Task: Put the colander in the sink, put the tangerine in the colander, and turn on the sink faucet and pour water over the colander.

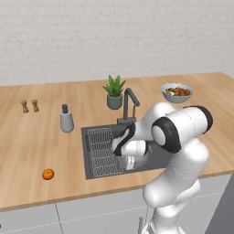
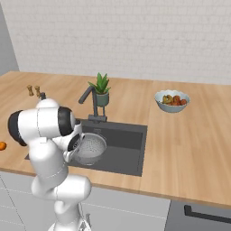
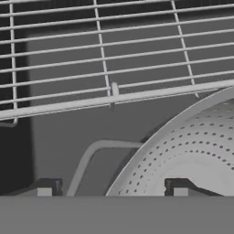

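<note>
You are looking at the colander (image 2: 90, 148) sitting in the sink (image 2: 128, 135) with your tool (image 3: 109, 192) released astride its rim, while the tangerine (image 1: 48, 173) is waiting on the worktop (image 1: 36, 146) and the faucet (image 2: 90, 101) is awaiting use.

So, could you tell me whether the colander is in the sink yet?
In: the colander sits upright inside the sink, beside the wire rack.

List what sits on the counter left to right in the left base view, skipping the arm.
Shakers → tangerine → soap bottle → wire rack → plant → faucet → fruit bowl.
</note>
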